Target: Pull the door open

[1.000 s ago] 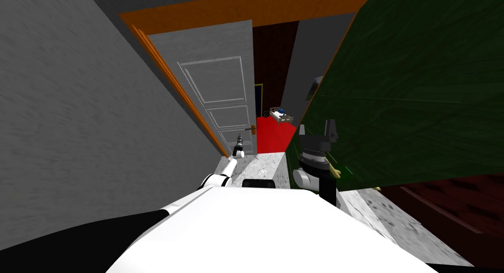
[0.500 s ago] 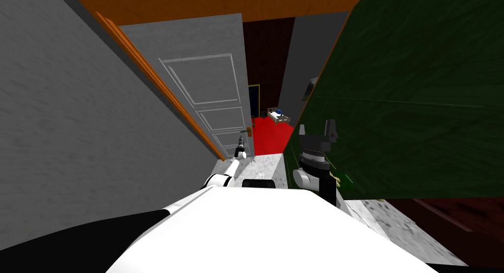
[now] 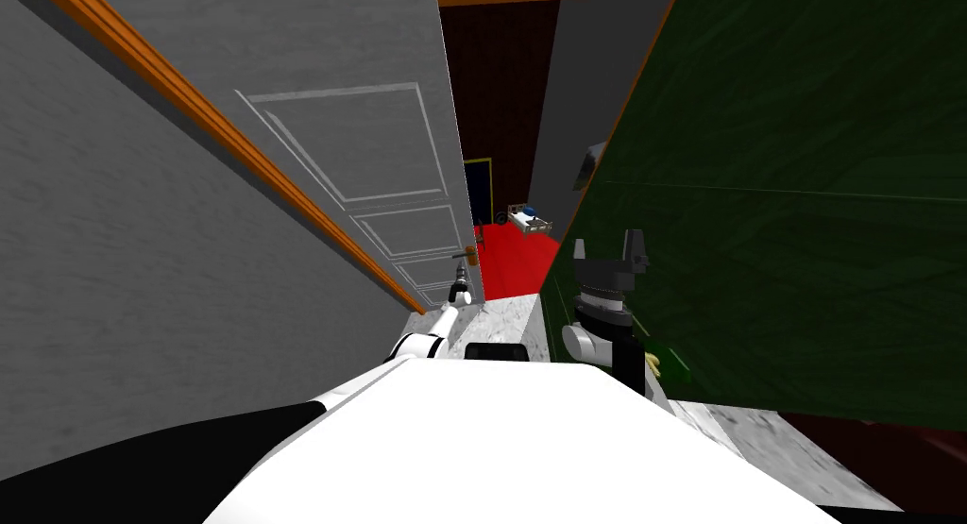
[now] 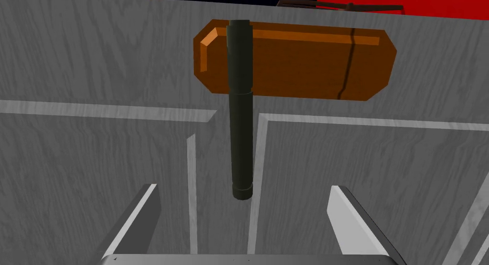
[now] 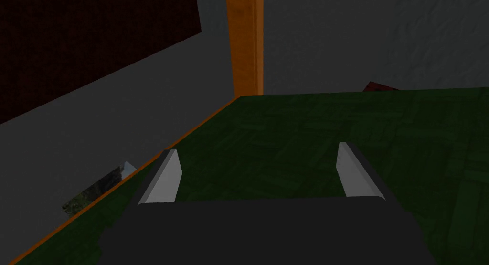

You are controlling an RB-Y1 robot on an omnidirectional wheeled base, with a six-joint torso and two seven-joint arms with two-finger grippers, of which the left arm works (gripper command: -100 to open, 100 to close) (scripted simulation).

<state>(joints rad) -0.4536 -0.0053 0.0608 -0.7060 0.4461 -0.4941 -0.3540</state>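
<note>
Camera is advancing on the grey panelled door (image 3: 359, 150); door and orange frame (image 3: 236, 148) are filling more of the head view. Gap between dark lever handle (image 4: 240, 133) and left end effector (image 3: 460, 280) is narrowing.

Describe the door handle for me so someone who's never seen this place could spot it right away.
Find the grey panelled door hanging in the orange frame. Near its free edge sits an orange plate, and the handle is the thin dark bar sticking out from that plate, the only dark rod on the door.
</note>
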